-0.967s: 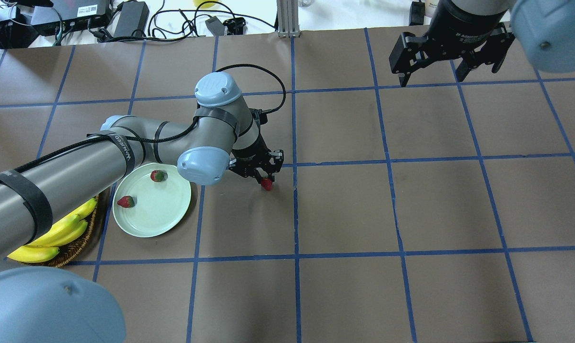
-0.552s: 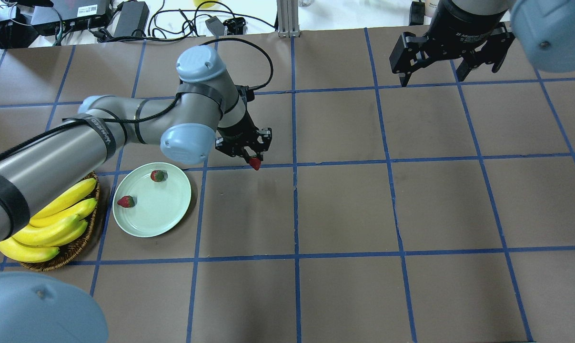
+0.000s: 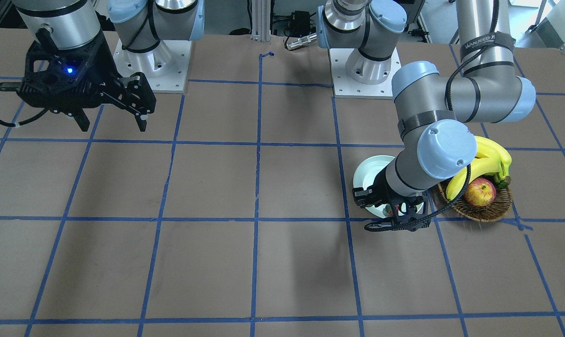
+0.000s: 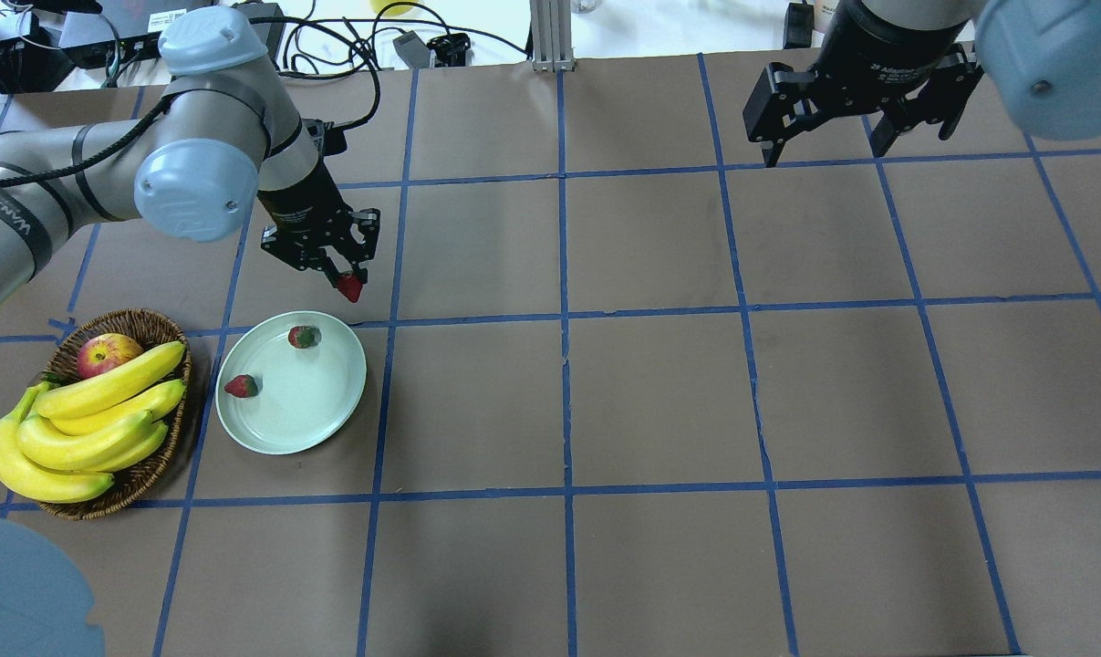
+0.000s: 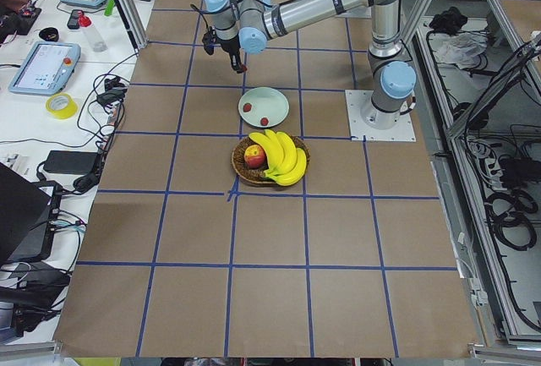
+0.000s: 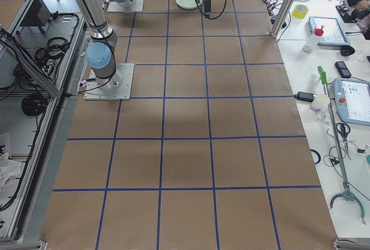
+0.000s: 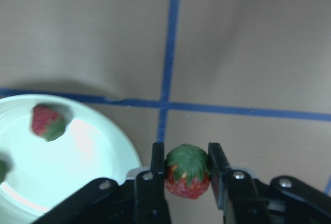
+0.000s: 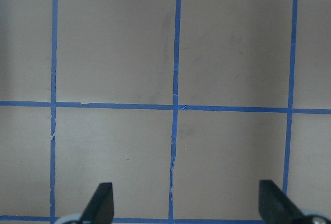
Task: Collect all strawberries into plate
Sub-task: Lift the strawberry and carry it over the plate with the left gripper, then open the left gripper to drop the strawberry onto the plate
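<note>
Left hand [image 4: 345, 275] grips a strawberry [image 7: 187, 178] just beside the plate [image 4: 329, 412] rim (clear of the bench [image 4: 659, 401]); two strawberries [image 4: 303, 337] [image 4: 241, 387] lie inside. Right hand [image 4: 825, 146] gapes, empty.

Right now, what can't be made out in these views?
Front-facing view: the left arm hides most of the plate and one of the strawberries lying on it.
Left wrist view: the left edge cuts off one of them.
Exterior right view: the held strawberry is too small to see.
Right wrist view: the bottom edge cuts the right gripper down to its fingertips.
</note>
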`<state>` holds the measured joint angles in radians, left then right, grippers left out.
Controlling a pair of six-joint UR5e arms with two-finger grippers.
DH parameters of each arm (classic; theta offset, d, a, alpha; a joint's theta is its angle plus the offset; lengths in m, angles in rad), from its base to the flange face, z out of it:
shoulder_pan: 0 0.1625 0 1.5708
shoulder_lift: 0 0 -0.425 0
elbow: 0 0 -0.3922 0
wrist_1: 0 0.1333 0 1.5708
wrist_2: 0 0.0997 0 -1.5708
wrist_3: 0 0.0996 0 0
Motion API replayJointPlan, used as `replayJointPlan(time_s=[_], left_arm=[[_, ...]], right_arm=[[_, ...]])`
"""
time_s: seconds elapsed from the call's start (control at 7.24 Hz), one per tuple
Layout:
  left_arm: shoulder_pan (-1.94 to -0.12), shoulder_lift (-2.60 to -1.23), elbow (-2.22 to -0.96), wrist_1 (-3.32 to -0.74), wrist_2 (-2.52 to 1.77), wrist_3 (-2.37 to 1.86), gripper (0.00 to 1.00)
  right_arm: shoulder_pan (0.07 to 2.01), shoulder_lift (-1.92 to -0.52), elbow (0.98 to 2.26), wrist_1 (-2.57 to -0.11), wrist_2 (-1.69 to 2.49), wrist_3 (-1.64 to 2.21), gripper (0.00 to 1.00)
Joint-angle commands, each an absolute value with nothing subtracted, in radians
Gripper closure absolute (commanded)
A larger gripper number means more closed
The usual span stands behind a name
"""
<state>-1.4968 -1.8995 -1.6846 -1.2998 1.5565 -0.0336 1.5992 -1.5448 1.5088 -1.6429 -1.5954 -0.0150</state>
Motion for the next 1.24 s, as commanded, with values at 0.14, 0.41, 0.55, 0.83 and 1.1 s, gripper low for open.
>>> replayJointPlan(time_s=[0.14,0.41,0.55,0.83,1.1], left_arm=[[-1.413,-1.887,-1.773,-1.313,1.605,0.038,1.00],[-1.410,-1.884,-1.831,-1.307,1.597,0.018,0.78],[-1.410,-1.879,-1.835,-1.310,1.595,0.035,0.17],[-1.411,-1.867,-1.827,-1.321,1.594,0.023,0.00],[-1.428,-1.846,-1.728,-1.385,1.571,0.017,0.00]], right_arm=[[1.612,-1.543,1.506,-1.646,-1.594,-0.011,0.00],[1.612,-1.540,1.506,-1.647,-1.556,0.000,0.00],[1.612,-1.540,1.506,-1.661,-1.554,0.002,0.00],[1.612,-1.539,1.505,-1.661,-1.557,-0.002,0.00],[1.612,-1.539,1.503,-1.661,-1.559,-0.005,0.00]])
